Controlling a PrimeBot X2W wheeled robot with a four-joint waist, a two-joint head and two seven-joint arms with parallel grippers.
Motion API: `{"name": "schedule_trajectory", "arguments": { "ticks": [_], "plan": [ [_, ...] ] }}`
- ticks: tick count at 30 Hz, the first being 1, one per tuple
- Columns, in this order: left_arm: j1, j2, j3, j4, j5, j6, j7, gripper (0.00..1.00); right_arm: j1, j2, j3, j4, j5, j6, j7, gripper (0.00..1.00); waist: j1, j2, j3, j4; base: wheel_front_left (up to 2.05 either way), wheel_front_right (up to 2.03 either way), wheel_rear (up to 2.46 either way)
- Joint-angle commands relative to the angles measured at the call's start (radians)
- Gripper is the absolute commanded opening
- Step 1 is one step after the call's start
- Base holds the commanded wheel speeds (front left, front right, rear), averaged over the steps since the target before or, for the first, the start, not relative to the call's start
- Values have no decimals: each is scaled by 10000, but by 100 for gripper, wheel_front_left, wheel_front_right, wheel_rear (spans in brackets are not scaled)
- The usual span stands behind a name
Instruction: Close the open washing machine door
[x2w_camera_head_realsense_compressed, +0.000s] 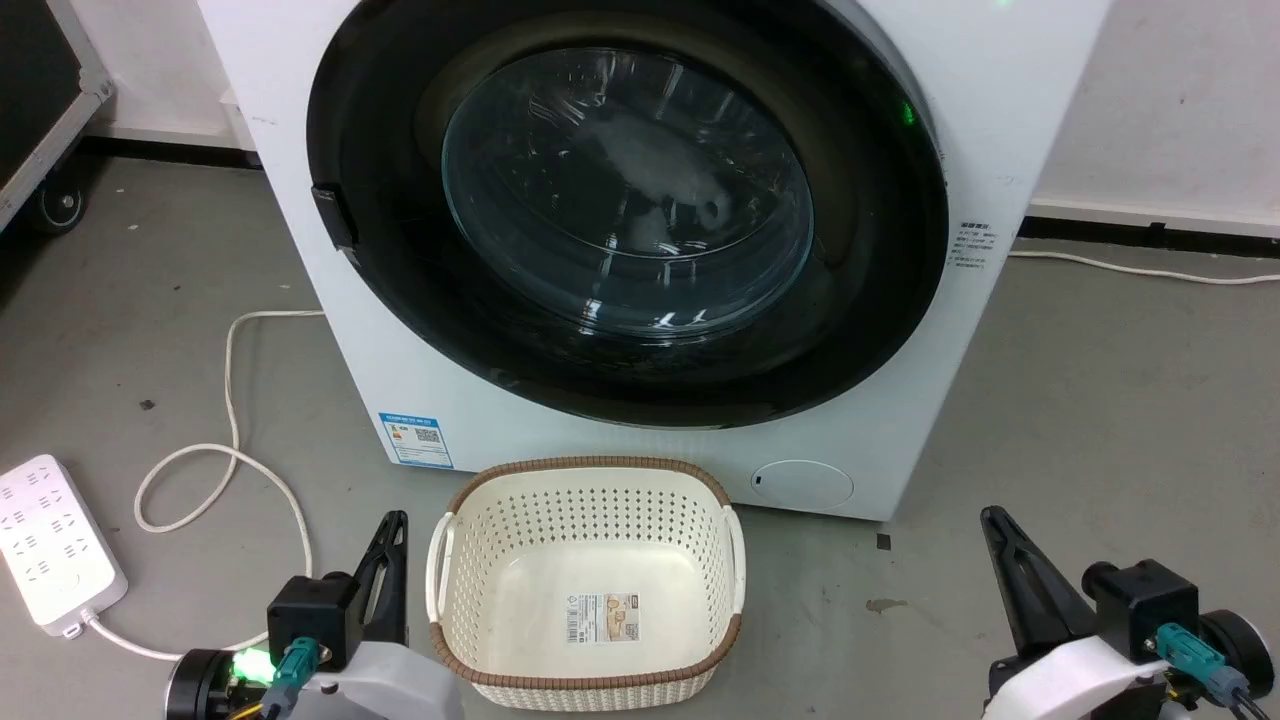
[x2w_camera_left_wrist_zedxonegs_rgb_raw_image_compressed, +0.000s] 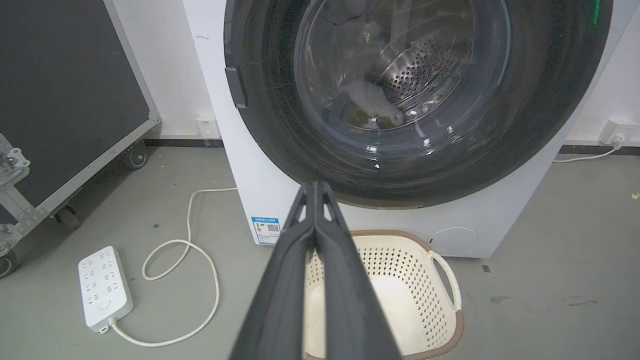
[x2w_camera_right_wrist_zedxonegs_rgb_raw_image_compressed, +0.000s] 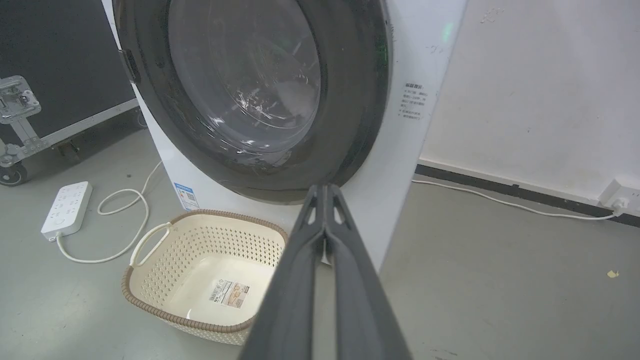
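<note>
Seemingly already home, the door (x2w_camera_head_realsense_compressed: 640, 220) lies flush against the front of the washer (x2w_camera_head_realsense_compressed: 950, 400), its black rim covering most of the white panel, and no gap shows along the latch edge. It should handle as a stiff, fairly heavy slab swinging on its hinge. The bulging glass looks slick and is best left alone, so any firming push belongs on the rim beside the latch tab (x2w_camera_head_realsense_compressed: 335, 215), as a flat press rather than a grasp. The left gripper (x2w_camera_head_realsense_compressed: 395, 522) and right gripper (x2w_camera_head_realsense_compressed: 990, 516) hang low, well apart from it. Each has its fingers pressed together on nothing, either side of the basket (x2w_camera_head_realsense_compressed: 590, 468) on the floor.
</note>
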Motion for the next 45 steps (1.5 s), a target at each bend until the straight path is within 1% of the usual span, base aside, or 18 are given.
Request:
{"name": "schedule_trajectory", "arguments": {
  "ticks": [1,15,45],
  "plan": [
    [-156,-13,40,-54,72,57,62,0,-188,45,19,-79,-94,-7,72,0,0,0,1,-1,0,0,0],
    [-191,-24,170,-221,143,105,342,0,-256,51,70,-139,-239,-7,354,0,0,0,27,-29,0,0,0],
    [-191,-24,170,-221,143,105,342,0,-256,51,70,-139,-239,-7,354,0,0,0,27,-29,0,0,0]
  ]
}}
